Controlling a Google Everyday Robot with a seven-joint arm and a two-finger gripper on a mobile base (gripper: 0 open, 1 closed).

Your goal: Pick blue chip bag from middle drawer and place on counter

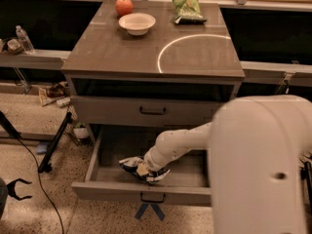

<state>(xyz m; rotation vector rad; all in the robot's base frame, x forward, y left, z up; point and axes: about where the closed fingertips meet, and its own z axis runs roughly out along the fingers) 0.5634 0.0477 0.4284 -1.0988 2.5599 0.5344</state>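
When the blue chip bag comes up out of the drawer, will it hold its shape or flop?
Probably floppy: the blue chip bag looks crumpled, so it should sag around the gripper, which overlaps it in the open middle drawer. Likely light for its size, being a small snack bag. Its shiny patches hint at a slippery surface.

Counter (112, 57) carries apple (124, 6), bowl (137, 23), green chip bag (187, 9); hand (145, 169) inside middle drawer (141, 193).

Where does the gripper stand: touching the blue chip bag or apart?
Cannot tell. Camera view: the gripper overlaps the blue chip bag inside the middle drawer, hiding any contact.
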